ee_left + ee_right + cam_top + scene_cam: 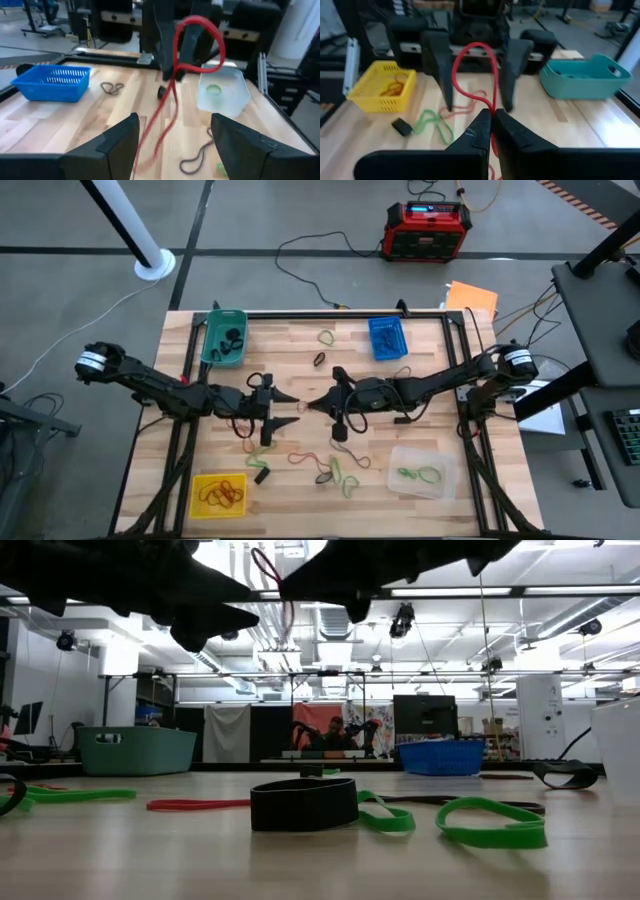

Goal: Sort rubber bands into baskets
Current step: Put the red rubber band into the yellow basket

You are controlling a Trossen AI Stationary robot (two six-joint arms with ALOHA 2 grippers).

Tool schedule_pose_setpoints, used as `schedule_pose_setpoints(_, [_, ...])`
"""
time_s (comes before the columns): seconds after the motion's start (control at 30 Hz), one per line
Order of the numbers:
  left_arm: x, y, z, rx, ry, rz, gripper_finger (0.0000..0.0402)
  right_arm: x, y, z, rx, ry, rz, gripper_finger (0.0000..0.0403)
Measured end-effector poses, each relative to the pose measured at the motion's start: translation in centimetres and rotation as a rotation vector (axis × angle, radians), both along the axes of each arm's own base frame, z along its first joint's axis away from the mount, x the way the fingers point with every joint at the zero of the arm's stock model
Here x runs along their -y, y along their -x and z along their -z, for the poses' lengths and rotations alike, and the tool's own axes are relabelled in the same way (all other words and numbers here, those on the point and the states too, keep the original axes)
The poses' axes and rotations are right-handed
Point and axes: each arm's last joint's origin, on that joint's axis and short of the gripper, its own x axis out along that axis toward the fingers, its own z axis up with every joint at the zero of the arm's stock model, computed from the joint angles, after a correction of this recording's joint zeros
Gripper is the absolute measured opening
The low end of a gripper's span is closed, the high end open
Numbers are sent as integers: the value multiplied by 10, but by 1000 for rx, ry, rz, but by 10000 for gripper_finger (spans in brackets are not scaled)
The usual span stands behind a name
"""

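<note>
Mid-air handover above the table centre, with the yellow basket (219,494) as landmark. Right gripper (491,120), up and right of that basket, pinched shut on a red rubber band (476,75); loop raised toward the opposing arm, tail hanging down. Left gripper (172,132), directly facing, fingers spread wide, empty, the band's loop lying just ahead of them. Long axis of the band near vertical, crossing the open gap. Left arm nearer the yellow basket; judged next carrier of the band.
</note>
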Motion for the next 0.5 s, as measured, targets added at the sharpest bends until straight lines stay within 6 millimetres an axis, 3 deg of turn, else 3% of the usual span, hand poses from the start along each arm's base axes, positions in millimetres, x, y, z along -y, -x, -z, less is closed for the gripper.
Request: schedule_pose_setpoints(0.5, [7, -32, 13, -27, -50, -32, 219, 3, -12, -1, 156, 31, -22, 12])
